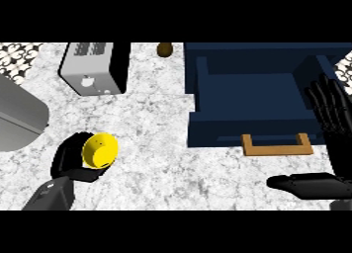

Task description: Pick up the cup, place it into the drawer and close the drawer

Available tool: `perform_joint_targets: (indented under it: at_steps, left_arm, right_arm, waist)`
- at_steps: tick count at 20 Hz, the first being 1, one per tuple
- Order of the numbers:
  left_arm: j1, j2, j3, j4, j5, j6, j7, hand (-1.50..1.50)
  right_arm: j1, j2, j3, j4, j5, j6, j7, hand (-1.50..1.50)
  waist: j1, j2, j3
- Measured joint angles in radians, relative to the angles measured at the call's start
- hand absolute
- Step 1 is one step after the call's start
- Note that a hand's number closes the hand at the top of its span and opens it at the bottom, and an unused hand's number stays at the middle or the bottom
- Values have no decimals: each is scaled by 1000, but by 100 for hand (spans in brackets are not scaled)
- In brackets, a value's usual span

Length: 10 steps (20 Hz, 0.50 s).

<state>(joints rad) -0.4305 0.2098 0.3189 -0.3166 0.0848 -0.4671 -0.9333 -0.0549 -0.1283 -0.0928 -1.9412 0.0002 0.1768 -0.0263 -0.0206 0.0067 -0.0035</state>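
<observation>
Head view shows the left robot hand [73, 160] at about eight o'clock, fingers curled round the yellow cup [101, 150], which lies tilted in that grasp above the marbled tabletop [157, 163]. The navy drawer [244, 131] stands pulled open at two o'clock, its wooden handle [277, 146] facing the robot and its inside bare. The right robot hand [332, 118] rests at three o'clock, fingers straight and apart, holding nothing. A toaster [95, 69] sits at eleven o'clock. By my reading, the pick-up looks done; carrying the cup across, setting it inside and pushing the drawer shut all remain.
</observation>
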Motion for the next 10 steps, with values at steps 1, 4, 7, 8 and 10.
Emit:
perform_joint_targets:
  at_steps: [1, 4, 7, 8, 10]
  left_arm:
    - [2, 0, -1, -9, 1, 2, -5, 150]
    - [-6, 5, 15, -26, 21, 15, -18, 150]
    - [-20, 9, 46, -30, 51, 41, -31, 150]
    - [-27, 2, 54, -38, 60, 55, -37, 150]
    - [-24, -10, 57, -48, 65, 74, -52, 150]
  right_arm:
    - [-2, -3, -3, -3, 0, -1, 6, -150]
    - [-6, -7, -12, 0, -1, -1, 3, -150]
    - [-14, -14, -22, 19, -7, 6, -12, -150]
    - [-19, -15, -27, 20, -8, 4, -8, -150]
    - [-15, -13, -21, 5, -8, 3, 3, -150]
  waist:
    - [1, 0, 0]
    - [2, 0, 0]
    - [3, 1, 0]
    - [4, 0, 1]
    - [4, -1, 1]
